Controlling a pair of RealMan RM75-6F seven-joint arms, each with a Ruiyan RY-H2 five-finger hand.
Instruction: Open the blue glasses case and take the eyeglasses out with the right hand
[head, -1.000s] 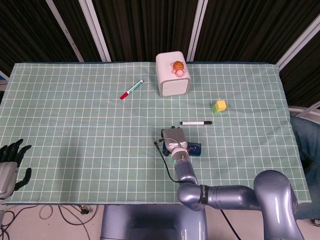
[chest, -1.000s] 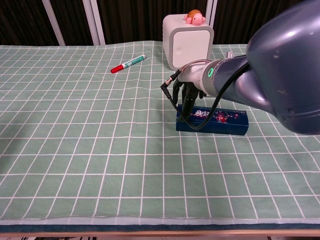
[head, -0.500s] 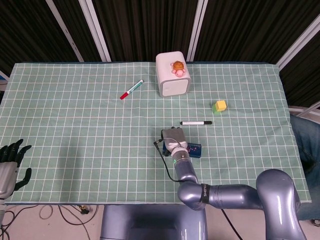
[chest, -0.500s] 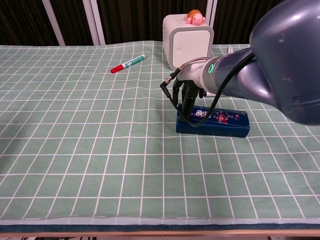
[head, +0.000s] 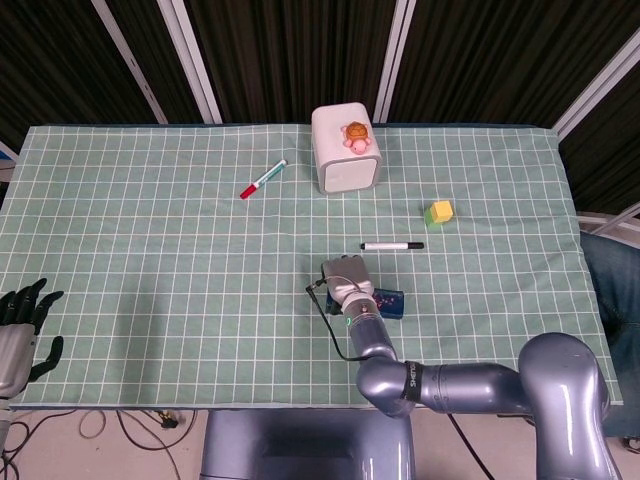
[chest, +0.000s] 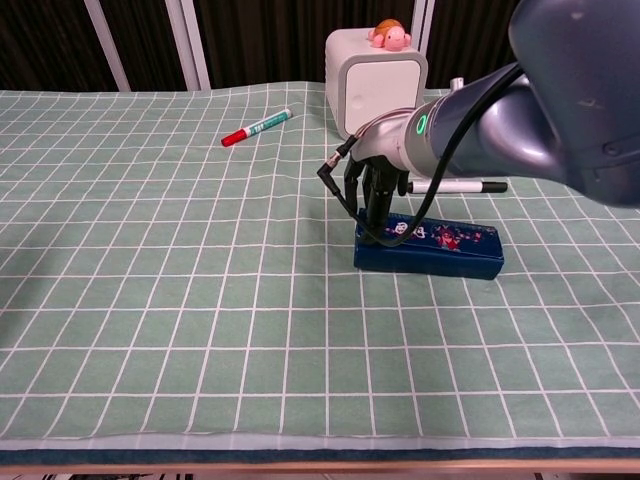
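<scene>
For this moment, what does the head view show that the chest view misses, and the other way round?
Only the head view shows the left hand, open at the table's near-left edge, and the yellow-green cube. Only the chest view shows the blue glasses case's closed, flower-patterned side and the right hand's fingers reaching down at its left end. Both show the red marker, black marker, white box with the turtle toy, and checked green cloth.

The right hand (chest: 378, 195) hides the blue glasses case's (chest: 430, 246) left end; its grip is unclear. At the head view's lower left, the left hand (head: 22, 335) is cut off.
</scene>
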